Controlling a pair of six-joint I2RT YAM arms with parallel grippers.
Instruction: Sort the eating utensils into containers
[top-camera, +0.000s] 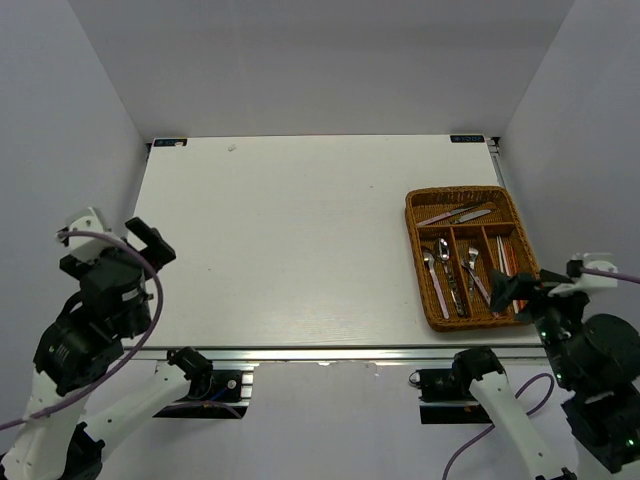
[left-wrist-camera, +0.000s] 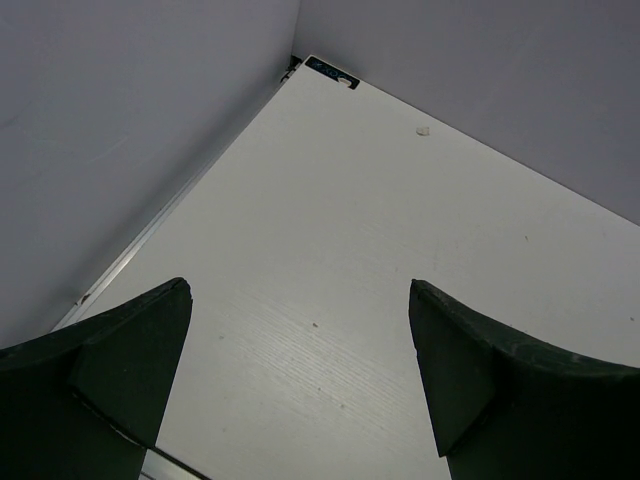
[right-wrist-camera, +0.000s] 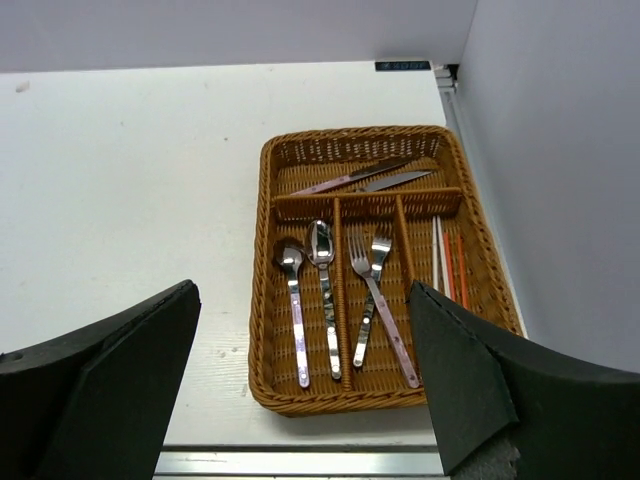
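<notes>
Right gripper (right-wrist-camera: 302, 300) jaws spread wide with nothing between them, hovering off the near end of the wicker tray (right-wrist-camera: 340, 398). Tray sits on the right side of the table (right-wrist-camera: 130, 180), close to the side wall and front edge. Far crosswise section: pink-handled knife (right-wrist-camera: 330, 184) and plain silver knife (right-wrist-camera: 398, 180), both slanted. Left lengthwise slot: two spoons (right-wrist-camera: 322, 245), bowls toward the far end. Middle slot: two forks (right-wrist-camera: 381, 245), tines far, handles appear crossed. Right slot: two white chopsticks (right-wrist-camera: 437, 262) beside two red-orange chopsticks (right-wrist-camera: 460, 268). Left gripper (left-wrist-camera: 300, 290) likewise wide apart and empty, above bare tabletop near the left wall.
</notes>
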